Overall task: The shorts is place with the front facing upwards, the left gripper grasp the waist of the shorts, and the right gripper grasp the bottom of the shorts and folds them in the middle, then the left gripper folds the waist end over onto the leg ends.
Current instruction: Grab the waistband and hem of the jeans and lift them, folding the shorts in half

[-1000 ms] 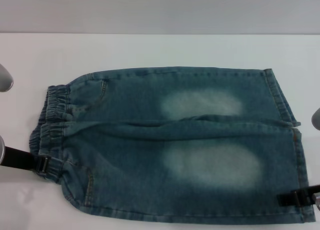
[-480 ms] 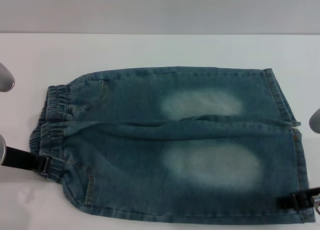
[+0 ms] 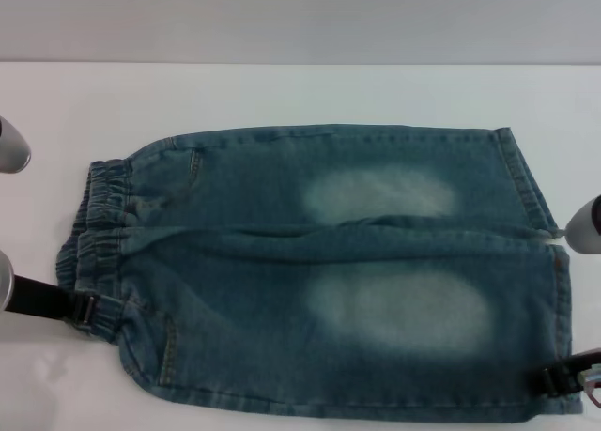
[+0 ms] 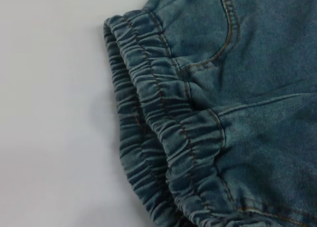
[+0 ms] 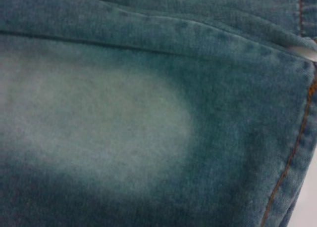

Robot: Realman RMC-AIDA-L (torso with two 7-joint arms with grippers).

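The denim shorts (image 3: 329, 271) lie flat on the white table, front up. The waist of the shorts (image 3: 94, 234) is the ruffled elastic band at the left; the left wrist view shows this waist (image 4: 163, 138) close up, with a pocket seam beside it. The bottom of the shorts (image 3: 559, 300), both straight leg ends, is at the right, and its stitched hem (image 5: 302, 138) shows in the right wrist view. My left gripper (image 3: 84, 311) touches the near corner of the waist. My right gripper (image 3: 556, 381) is at the near corner of the hem.
The white table (image 3: 300, 93) reaches back to a grey wall. Rounded silver arm parts show at the left edge (image 3: 11, 147) and at the right edge (image 3: 587, 223). The near edge of the shorts lies close to the bottom of the head view.
My right gripper has slid a little outward and toward the near edge along the hem corner. The silver part at the right edge has come further into view. The left gripper has barely moved.
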